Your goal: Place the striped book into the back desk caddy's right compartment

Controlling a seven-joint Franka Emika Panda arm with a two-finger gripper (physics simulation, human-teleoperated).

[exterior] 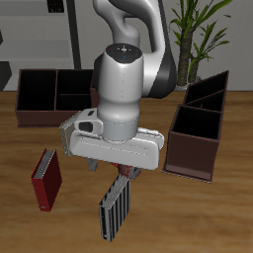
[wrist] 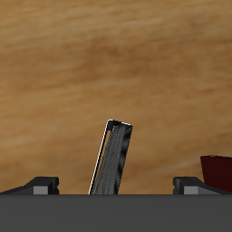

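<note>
While the gripper point(exterior: 122, 176) hangs over the wooden table point(exterior: 212, 212), its fingers are apart — one on each side of the striped book point(exterior: 115, 210), whether touching it cannot be told. Striped book: upright on the table near the front edge, slightly tilted, directly under the gripper. Red book point(exterior: 45, 179): upright, well apart from it. Back desk caddy point(exterior: 44, 96): at the table's rear, far from the book. Narrower caddy with slanted dividers point(exterior: 198, 126): opposite side
</note>
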